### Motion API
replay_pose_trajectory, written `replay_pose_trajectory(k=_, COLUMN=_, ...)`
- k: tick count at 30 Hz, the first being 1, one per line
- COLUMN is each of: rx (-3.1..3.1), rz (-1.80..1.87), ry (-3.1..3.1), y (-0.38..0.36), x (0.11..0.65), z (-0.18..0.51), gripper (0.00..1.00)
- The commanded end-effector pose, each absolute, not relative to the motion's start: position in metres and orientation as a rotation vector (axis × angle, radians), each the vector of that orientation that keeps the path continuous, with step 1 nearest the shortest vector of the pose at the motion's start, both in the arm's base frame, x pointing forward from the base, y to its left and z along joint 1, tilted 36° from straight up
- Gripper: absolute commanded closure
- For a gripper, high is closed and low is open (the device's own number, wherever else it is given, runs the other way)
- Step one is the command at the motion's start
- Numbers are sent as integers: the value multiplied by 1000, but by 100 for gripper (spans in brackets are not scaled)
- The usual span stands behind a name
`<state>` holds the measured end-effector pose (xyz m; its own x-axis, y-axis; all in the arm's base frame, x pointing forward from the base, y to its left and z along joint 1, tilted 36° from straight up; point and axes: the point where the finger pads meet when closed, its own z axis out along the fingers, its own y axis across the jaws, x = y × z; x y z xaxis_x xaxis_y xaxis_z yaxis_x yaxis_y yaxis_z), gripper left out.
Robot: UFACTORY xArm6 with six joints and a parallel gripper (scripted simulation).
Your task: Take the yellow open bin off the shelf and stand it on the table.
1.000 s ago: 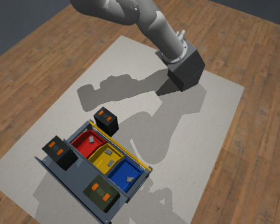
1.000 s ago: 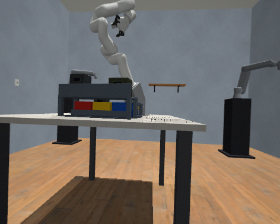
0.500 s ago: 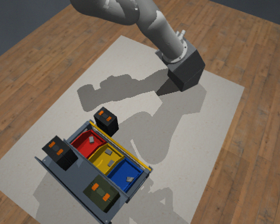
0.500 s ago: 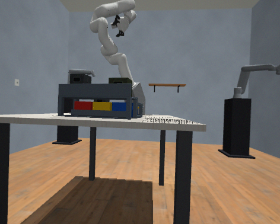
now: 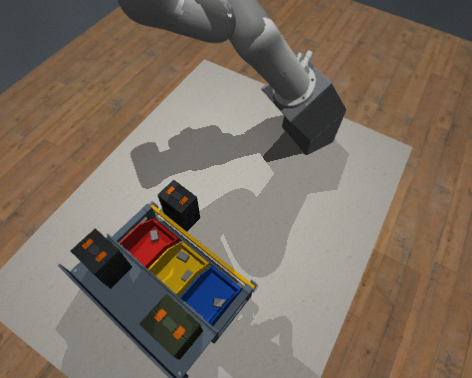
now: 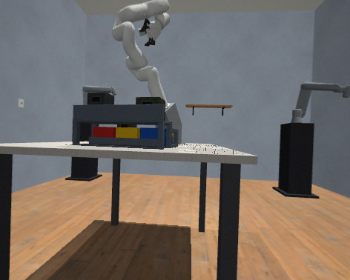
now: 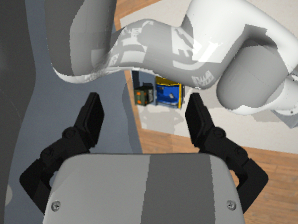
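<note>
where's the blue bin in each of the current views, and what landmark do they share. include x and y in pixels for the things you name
Top: the blue bin [image 5: 204, 295] [image 6: 149, 133] [image 7: 165, 98] is low and just left of centre, at the right end of the bin row.
Exterior: left of centre, under the shelf's upper deck, right of the yellow bin [image 5: 171, 272] [image 6: 127, 132].
Wrist: small, between the fingers, above the picture's middle.
Shared landmark: the olive case [image 5: 171, 325] [image 6: 150, 100] [image 7: 143, 96] on the upper deck.

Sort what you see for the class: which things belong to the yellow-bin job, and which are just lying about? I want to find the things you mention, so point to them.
Job:
- yellow open bin [image 5: 170, 274] [image 6: 127, 132] with grey parts
- red open bin [image 5: 143, 248] [image 6: 104, 132], blue open bin [image 5: 207, 294] [image 6: 148, 133]
- slate-grey metal shelf [image 5: 134, 305] [image 6: 118, 112]
- black two-finger gripper [image 7: 144, 103]

Lying about:
- two black boxy cases
- dark green boxy case [image 5: 170, 321] [image 6: 150, 101]
</note>
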<state>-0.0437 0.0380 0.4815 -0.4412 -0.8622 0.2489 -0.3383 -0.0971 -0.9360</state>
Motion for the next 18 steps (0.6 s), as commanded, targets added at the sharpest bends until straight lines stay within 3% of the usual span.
replay_pose_trajectory(k=1, rx=-1487, rz=-1729, ry=1483, y=-8, x=-61, z=483, gripper=0)
replay_pose_trajectory(k=7, rx=-1487, rz=-1729, ry=1483, y=-8, x=-61, z=483, gripper=0)
replay_pose_trajectory(k=8, rx=-1346, rz=-1596, ry=1688, y=29, x=-47, z=482, gripper=0)
replay_pose_trajectory(k=12, rx=-1489, rz=-1730, ry=1480, y=-9, x=-61, z=483, gripper=0)
replay_pose_trajectory(k=18, rx=-1489, rz=-1730, ry=1480, y=-9, x=-61, z=483, gripper=0)
